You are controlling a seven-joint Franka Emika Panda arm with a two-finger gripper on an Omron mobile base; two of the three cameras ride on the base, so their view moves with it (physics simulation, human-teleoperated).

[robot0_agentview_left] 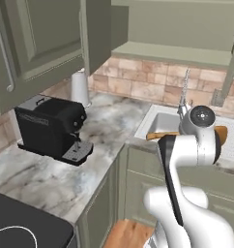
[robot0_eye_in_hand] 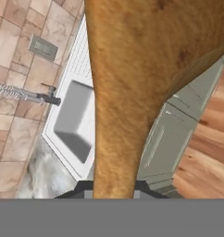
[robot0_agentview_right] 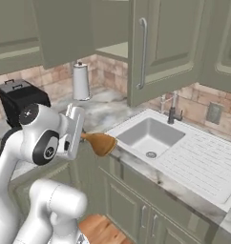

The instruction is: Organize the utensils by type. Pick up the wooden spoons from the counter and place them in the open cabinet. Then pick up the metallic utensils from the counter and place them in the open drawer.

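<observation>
One wooden spoon (robot0_agentview_right: 99, 142) sat clamped in the tool (robot0_eye_in_hand: 113, 189), whose tips were nearly closed on what seemed to be its handle. Its bowl stuck out level above the bench (robot0_agentview_right: 136, 164) edge, just beside the sink (robot0_agentview_right: 151, 134). Above, the cabinet (robot0_agentview_left: 174, 51) stood open.

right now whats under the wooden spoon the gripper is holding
In the hand view, the wooden spoon hangs over the white sink and lower cabinet fronts. Its wide bowl covers whatever lies directly beneath.

marbled counter (robot0_agentview_left: 51, 179), coffee machine (robot0_agentview_left: 50, 127), paper towel roll (robot0_agentview_left: 80, 88)
</observation>
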